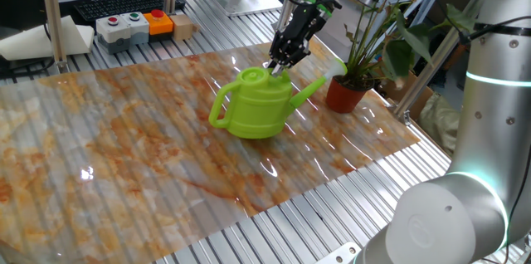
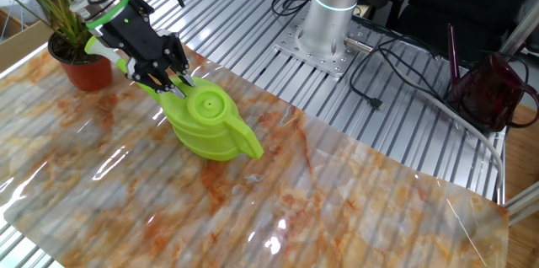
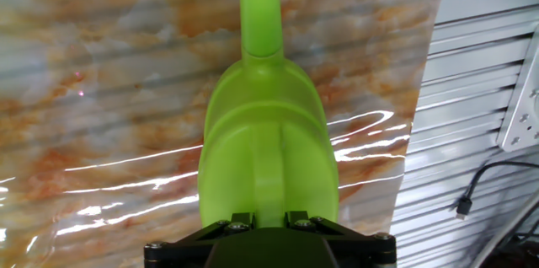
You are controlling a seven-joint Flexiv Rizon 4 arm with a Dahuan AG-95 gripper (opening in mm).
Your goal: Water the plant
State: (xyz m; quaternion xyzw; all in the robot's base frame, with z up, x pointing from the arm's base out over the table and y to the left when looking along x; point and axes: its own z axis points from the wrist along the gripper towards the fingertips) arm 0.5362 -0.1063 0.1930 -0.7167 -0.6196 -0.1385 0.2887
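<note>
The lime-green watering can [image 1: 253, 106] stands upright on the marbled sheet [image 1: 124, 156], its spout [image 1: 314, 88] aimed at the plant [image 1: 390, 27]. The plant's terracotta pot [image 1: 347, 95] sits just beyond the spout tip. From the other side, the can [image 2: 210, 129] lies right of the pot [image 2: 84, 72]. My gripper [image 1: 278, 63] comes down on the can's top, its fingertips [image 2: 173, 85] at the top handle. In the hand view the gripper [image 3: 269, 217] has a finger on either side of the handle strip [image 3: 268, 167], shut on it. The plant is out of the hand view.
A button box [image 1: 133, 26] and a keyboard [image 1: 116, 2] sit at the back of the slatted table. The arm's base [image 2: 331, 15] with cables and a dark red watering can lie on the far side. The sheet's edge [image 3: 425, 91] runs close beside the can.
</note>
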